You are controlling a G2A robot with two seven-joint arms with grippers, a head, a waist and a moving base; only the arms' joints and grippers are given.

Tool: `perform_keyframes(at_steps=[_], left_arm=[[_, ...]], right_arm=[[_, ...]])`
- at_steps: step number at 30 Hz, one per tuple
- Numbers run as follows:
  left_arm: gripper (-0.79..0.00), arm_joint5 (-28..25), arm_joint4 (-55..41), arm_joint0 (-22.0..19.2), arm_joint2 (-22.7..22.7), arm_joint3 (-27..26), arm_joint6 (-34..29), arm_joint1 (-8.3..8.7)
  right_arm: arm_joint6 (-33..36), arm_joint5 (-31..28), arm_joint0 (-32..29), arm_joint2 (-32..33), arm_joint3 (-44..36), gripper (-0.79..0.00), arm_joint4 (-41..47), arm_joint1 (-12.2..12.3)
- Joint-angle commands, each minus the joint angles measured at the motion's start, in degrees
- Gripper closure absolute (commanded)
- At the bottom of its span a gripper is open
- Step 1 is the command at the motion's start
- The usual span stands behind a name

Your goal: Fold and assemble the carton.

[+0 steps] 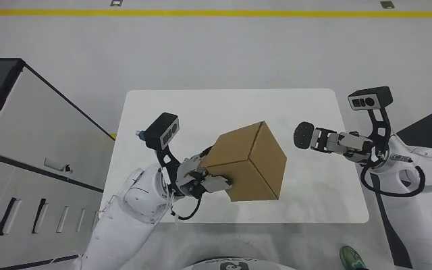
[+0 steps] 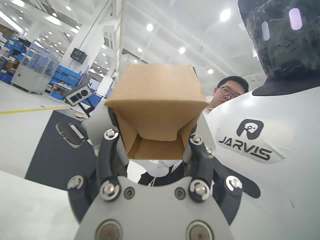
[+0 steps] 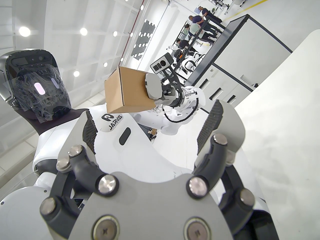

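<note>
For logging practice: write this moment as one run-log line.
left claw: shut on carton, above table | right claw: open, empty | carton: one end unclosed

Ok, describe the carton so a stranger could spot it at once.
Start at the white table. Above its middle, the left gripper holds up a brown cardboard carton, cube-shaped. It is the only brown thing there; the right gripper, open and empty, is apart from it.
</note>
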Motion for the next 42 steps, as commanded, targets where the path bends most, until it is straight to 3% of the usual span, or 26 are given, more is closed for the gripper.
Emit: perform_keyframes(at_steps=[1, 9, 14, 20, 25, 35, 42], left_arm=[[0.000, 0.2, 1.3, -0.2, 0.1, 0.1, 0.1, -0.05], [0.000, -0.3, 3.4, -0.8, -0.3, 0.1, -1.8, 0.09], [0.000, -7.3, 9.7, -3.2, -3.0, 1.7, 5.3, -0.66], [0.000, -7.3, 22.4, -7.0, -2.7, 1.2, 12.3, -1.63], [0.000, -7.3, 34.9, -9.4, -2.2, 1.2, 17.7, -1.36], [0.000, -7.3, 59.0, -11.5, -3.2, 3.2, 37.7, -0.37], [0.000, -7.3, 59.0, -11.5, -3.2, 3.2, 37.7, -0.37]], right_arm=[[0.0, 0.0, 0.0, 0.0, 0.0, -0.785, 0.0, 0.0], [0.0, 0.0, 0.0, 0.0, 0.0, -0.785, 0.0, 0.0], [0.0, 0.0, 0.0, 0.0, 0.0, -0.785, 0.0, 0.0], [0.0, 0.0, 0.0, 0.0, 0.0, -0.785, 0.0, 0.0], [0.0, 0.0, 0.0, 0.0, 0.0, -0.785, 0.0, 0.0], [0.0, 0.0, 0.0, 0.0, 0.0, -0.785, 0.0, 0.0], [0.0, 0.0, 0.0, 0.0, 0.0, -0.785, 0.0, 0.0]])
